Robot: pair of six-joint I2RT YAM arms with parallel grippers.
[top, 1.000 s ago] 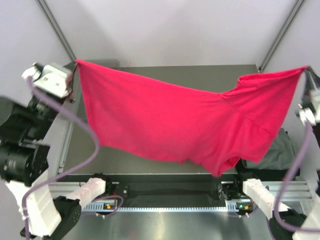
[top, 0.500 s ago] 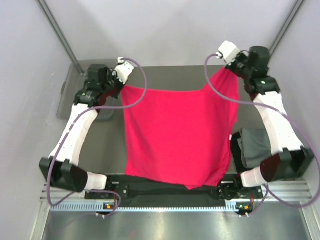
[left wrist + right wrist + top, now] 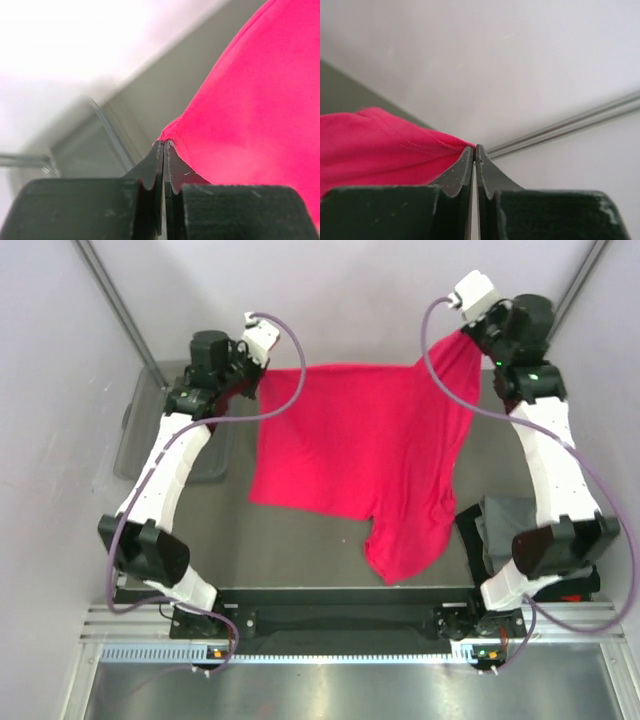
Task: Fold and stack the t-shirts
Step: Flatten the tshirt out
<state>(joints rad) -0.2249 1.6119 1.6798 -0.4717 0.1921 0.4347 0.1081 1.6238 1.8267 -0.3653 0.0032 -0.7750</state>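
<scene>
The bright red t-shirt hangs spread between my two grippers over the far half of the table, its lower part trailing toward the near right. My left gripper is shut on its far left corner; the left wrist view shows the jaws closed on the red cloth. My right gripper is shut on its far right corner, and the right wrist view shows red fabric pinched at the tips. A folded dark grey t-shirt lies at the right edge of the table.
A clear plastic bin sits at the far left beside the table, under my left arm. The dark table surface shows below the shirt. Metal frame posts rise at both far corners.
Both arms have swung from wide apart and high to closer together and lower, carrying the red shirt with them. The shirt is held narrower and lower.
</scene>
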